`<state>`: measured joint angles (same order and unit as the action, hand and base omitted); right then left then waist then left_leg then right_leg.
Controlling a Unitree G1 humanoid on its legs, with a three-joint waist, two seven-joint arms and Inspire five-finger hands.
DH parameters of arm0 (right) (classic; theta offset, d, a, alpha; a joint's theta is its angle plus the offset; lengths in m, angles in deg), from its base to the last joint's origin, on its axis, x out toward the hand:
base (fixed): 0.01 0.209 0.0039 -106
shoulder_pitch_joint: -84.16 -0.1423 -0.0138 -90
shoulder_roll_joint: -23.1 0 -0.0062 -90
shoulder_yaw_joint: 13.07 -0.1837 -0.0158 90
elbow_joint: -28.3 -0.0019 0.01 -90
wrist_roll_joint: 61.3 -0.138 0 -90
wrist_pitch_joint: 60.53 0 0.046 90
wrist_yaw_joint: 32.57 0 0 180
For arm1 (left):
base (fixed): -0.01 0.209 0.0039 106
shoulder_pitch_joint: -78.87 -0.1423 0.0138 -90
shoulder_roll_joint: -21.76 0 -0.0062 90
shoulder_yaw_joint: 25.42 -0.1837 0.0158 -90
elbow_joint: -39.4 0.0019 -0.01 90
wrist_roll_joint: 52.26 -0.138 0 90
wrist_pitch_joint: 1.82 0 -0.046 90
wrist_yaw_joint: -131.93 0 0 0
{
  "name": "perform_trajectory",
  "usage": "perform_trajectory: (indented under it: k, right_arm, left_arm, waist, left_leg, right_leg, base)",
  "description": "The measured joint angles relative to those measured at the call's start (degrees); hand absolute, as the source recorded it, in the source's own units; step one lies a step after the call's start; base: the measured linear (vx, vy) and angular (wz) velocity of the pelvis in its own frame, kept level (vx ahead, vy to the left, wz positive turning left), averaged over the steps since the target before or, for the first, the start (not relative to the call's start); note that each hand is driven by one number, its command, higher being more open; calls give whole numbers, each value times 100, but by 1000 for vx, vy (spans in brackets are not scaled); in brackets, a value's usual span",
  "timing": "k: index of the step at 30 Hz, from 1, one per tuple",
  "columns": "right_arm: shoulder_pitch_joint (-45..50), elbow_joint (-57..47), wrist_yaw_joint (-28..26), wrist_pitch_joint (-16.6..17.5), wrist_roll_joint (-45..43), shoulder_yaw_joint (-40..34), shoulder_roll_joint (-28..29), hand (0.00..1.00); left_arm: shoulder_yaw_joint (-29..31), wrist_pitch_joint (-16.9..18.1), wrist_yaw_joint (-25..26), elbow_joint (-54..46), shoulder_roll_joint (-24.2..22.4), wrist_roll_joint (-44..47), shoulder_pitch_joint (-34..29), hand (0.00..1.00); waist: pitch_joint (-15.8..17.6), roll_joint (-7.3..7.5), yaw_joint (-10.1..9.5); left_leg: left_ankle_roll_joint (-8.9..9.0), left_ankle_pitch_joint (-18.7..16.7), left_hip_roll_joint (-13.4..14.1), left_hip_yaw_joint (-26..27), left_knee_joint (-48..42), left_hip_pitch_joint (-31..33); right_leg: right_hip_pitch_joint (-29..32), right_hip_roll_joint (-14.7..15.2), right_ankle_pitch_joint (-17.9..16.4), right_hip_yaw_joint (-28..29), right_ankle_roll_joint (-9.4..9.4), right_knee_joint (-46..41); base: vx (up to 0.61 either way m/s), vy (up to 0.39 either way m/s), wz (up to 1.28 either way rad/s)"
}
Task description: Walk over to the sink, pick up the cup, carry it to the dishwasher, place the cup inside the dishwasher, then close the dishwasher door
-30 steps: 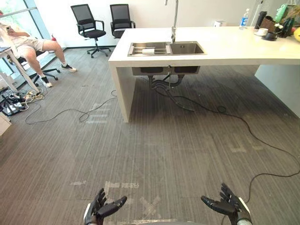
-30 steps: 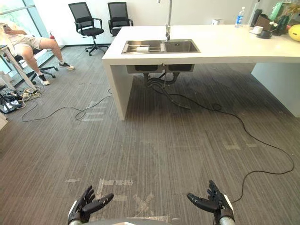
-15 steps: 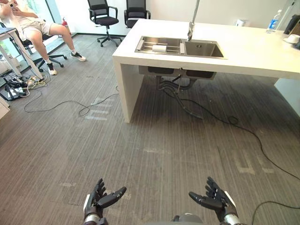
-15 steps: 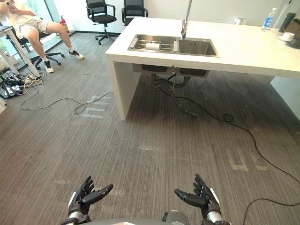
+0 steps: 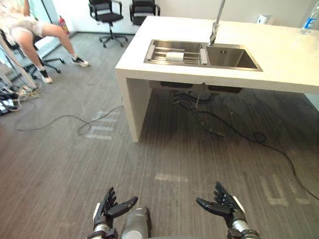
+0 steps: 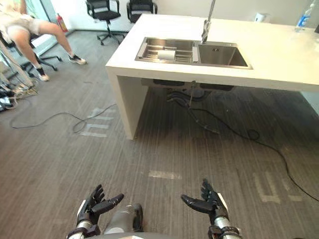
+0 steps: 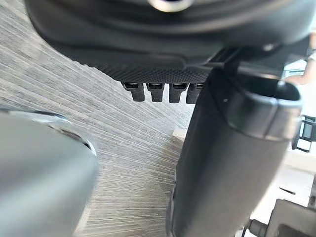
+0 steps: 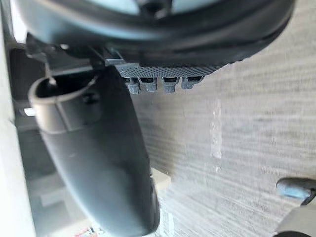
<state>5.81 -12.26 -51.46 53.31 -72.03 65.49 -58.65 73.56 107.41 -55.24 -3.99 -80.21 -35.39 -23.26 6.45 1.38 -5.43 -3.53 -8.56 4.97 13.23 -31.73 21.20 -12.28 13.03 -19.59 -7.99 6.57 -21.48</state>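
Note:
A white cup [image 5: 174, 57] lies on its side on the wire rack in the left basin of the steel sink [image 5: 232, 59]. The sink is set into a white counter [image 5: 279, 64] ahead of me, with a tall faucet [image 5: 216, 25] behind it. My left hand [image 5: 107, 209] and right hand [image 5: 222, 205] hover low over the grey floor, far short of the counter. Both are open with fingers spread and hold nothing. The left wrist view shows the left hand [image 7: 163, 54] with straight fingers above carpet, and the right hand [image 8: 158, 59] looks the same in its own wrist view.
A seated person [image 5: 30, 27] is at the far left beside floor cables [image 5: 65, 119]. Two black office chairs [image 5: 107, 12] stand behind the counter's left end. More cable [image 5: 239, 134] trails from under the sink. A water bottle [image 5: 310, 22] stands on the counter's far right.
The whole view has shifted as I moved closer to the counter, so the sink looks larger and nearer. Both hands keep the same open pose.

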Motion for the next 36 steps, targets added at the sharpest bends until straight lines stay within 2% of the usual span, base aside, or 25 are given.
perform_trajectory:
  k: [2,3,4,5,7,9,10,12,14,15,16,18,19,21,22,23,25,27,29,30,31,32,33,35,36]
  right_arm:
    - [-17,-21,70,0,186,-9,63,100]
    - [-12,-34,79,0,224,-8,88,100]
    - [54,-49,130,-1,348,-3,225,100]
    - [88,-48,129,-1,385,-1,273,100]
    - [205,-48,130,1,467,10,351,100]
    - [339,-15,134,2,586,8,342,100]
    - [359,-10,130,3,586,8,338,100]
    - [384,78,102,68,581,6,337,100]
    - [427,136,100,131,574,1,336,100]
    - [429,185,116,137,573,56,335,100]
    - [429,218,101,132,572,91,286,100]
    - [279,211,137,123,552,194,127,100]
    - [193,205,146,107,518,178,115,100]
    - [125,136,133,93,513,186,96,100]
    - [123,31,126,80,494,211,86,100]
    - [127,-4,121,69,428,240,71,100]
    - [121,-79,119,-22,286,268,-21,100]
    - [207,-89,94,-85,282,271,-85,100]
    - [323,-119,83,-139,280,281,-104,100]
    - [422,-220,95,-169,281,293,-140,100]
    - [489,-290,112,-171,284,301,-172,100]
    - [646,-460,134,-170,288,351,-291,100]
    - [617,-380,188,-250,299,469,-227,100]
    - [655,-430,189,-243,301,543,-174,100]
    - [641,-431,249,-241,304,553,-62,100]
  left_arm:
    - [-62,13,40,-3,-124,-10,-11,100]
    - [-76,13,50,-3,-147,-12,-38,100]
    - [-161,13,118,-3,-129,-12,-90,100]
    - [-168,13,161,-4,-105,-11,-105,100]
    - [-180,17,305,-5,-80,-9,-146,100]
    - [-164,59,397,-12,-27,-6,-136,100]
    - [-161,70,422,-15,-7,-6,-130,100]
    - [-138,104,449,-13,71,-5,-94,100]
    - [-98,127,448,-11,76,-5,-22,100]
    - [-51,162,449,2,68,-6,-10,100]
    - [-44,192,475,69,43,-10,31,100]
    - [-55,253,502,69,-55,-80,22,100]
    - [-57,254,544,71,-104,-123,22,100]
    - [-56,274,584,70,-174,-150,7,100]
    - [-60,357,767,42,-203,-393,6,100]
    - [-75,384,839,-7,-204,-470,5,100]
    - [-288,432,1124,-636,-136,-568,3,100]
    - [-531,446,1379,-1338,26,-579,-12,100]
    - [-640,448,1635,-2172,181,-580,-22,100]
    - [-649,450,1842,-2781,220,-579,-22,100]
    - [-649,450,1942,-3098,221,-583,-22,100]
    - [-645,480,2146,-3801,199,-622,-75,100]
    - [-564,512,2251,-4370,308,-632,-64,100]
    - [-478,508,2287,-5015,409,-630,-41,100]
    - [-448,508,2267,-5752,414,-639,-71,100]
  waist:
    - [-13,20,-83]
    - [-19,18,-76]
    - [-40,54,-26]
    - [-41,59,-7]
    - [-56,57,33]
    - [-58,45,127]
    - [-59,40,160]
    - [-60,38,227]
    - [-61,40,277]
    - [-65,48,349]
    - [-101,-19,385]
    - [-135,-111,337]
    - [-127,-128,349]
    - [-115,-166,325]
    - [-122,-191,317]
    - [-119,-178,314]
    - [-103,-234,295]
    - [-84,-218,187]
    - [-31,-169,133]
    - [3,-157,146]
    - [2,-182,144]
    - [-74,-438,97]
    - [-37,-306,67]
    - [-80,-240,31]
    - [-62,-213,8]
  left_leg:
    - [-54,-369,-127,192,-97,-298]
    - [-64,-430,-161,220,-70,-417]
    - [-131,-587,-307,208,204,-883]
    - [-134,-597,-336,190,330,-1044]
    - [-131,-601,-376,148,797,-1565]
    - [-81,-655,-329,21,1183,-2067]
    - [-83,-692,-285,-27,1204,-2141]
    - [84,-865,-109,-178,1193,-2323]
    - [291,-1017,-5,-370,1159,-2440]
    - [453,-1125,50,-524,1161,-2565]
    - [575,-1191,199,-676,1224,-2749]
    - [839,-1008,334,-737,1119,-2847]
    - [888,-875,373,-822,786,-2794]
    - [874,-555,479,-928,-214,-2528]
    - [870,97,594,-1114,-1380,-2088]
    - [897,327,649,-1148,-1816,-1887]
    - [645,169,895,-1115,-2909,-1034]
    - [660,-77,872,-1043,-2762,-661]
    - [610,-259,733,-749,-1907,-530]
    - [572,-303,531,-576,-1025,-511]
    - [549,-253,424,-549,-545,-515]
    - [510,556,335,-626,704,-649]
    - [433,530,170,-578,736,-671]
    - [400,379,-10,-691,735,-666]
    - [301,221,-142,-638,682,-648]
  right_leg:
    - [254,269,343,211,208,-911]
    - [427,337,534,263,205,-1336]
    - [1062,480,1439,409,246,-2751]
    - [1272,453,1383,426,272,-3129]
    - [1787,357,992,178,150,-3653]
    - [2244,263,564,-637,-4,-3028]
    - [2344,223,539,-835,-42,-2694]
    - [2643,-26,622,-1157,-84,-1354]
    - [2821,-231,1021,-1069,-168,-335]
    - [2832,-350,1648,-961,-314,-6]
    - [2712,-454,1942,-983,-507,-125]
    - [2640,-521,1481,-1079,-653,-445]
    - [2489,-538,1339,-1126,-671,-468]
    - [2145,-609,1160,-1153,-725,-414]
    - [1792,-660,1010,-1203,-755,-276]
    - [1666,-687,973,-1227,-777,-193]
    - [1305,-795,818,-1296,-806,105]
    - [1024,-770,823,-1307,-786,364]
    - [774,-605,788,-1300,-671,524]
    - [669,-430,711,-1280,-537,515]
    - [643,-354,655,-1251,-436,467]
    - [665,-379,488,-1133,-161,263]
    - [731,-238,356,-850,1,89]
    - [762,-175,343,-648,-88,178]
    - [742,-59,342,-556,-94,205]
  base:
    - [427,279,-26]
    - [456,251,-8]
    - [375,174,4]
    - [378,113,8]
    - [364,54,6]
    - [379,-28,23]
    - [435,-98,32]
    - [365,-119,35]
    - [408,-156,52]
    - [526,-247,68]
    - [658,-298,59]
    - [630,-287,24]
    - [471,-242,13]
    - [363,-191,8]
    - [343,-157,8]
    - [378,-143,14]
    - [296,-66,16]
    - [264,25,5]
    - [271,135,4]
    - [207,160,5]
    - [269,230,-7]
    - [274,247,-19]
    - [263,206,-19]
    - [232,117,-2]
    - [214,116,6]
